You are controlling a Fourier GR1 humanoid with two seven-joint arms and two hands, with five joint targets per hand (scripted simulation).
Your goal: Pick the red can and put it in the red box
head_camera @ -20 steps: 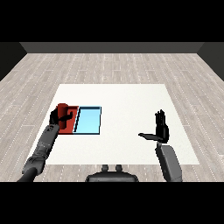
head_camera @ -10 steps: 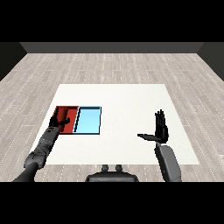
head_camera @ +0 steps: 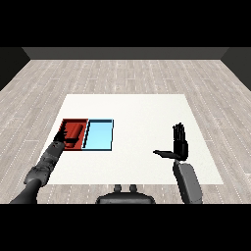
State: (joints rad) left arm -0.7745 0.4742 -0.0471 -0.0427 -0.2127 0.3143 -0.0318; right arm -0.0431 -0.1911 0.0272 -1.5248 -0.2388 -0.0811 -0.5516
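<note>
Where grey planks spread, white table [head_camera: 142, 110], two trays.

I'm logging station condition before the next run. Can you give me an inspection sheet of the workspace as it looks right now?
Surface: white table, set on a grey plank floor.
Job's things: red tray and light blue tray lie side by side at the table's left; a red can appears to lie inside the red tray.
Clutter: nothing seen.
Hands: left hand is at the red tray's near left edge, its fingers too dark to make out; right hand is raised over the table's right side, fingers straight, thumb out, holding nothing.
Cables: nothing seen.
Surroundings: dark walls behind the floor; nothing else seen.
</note>
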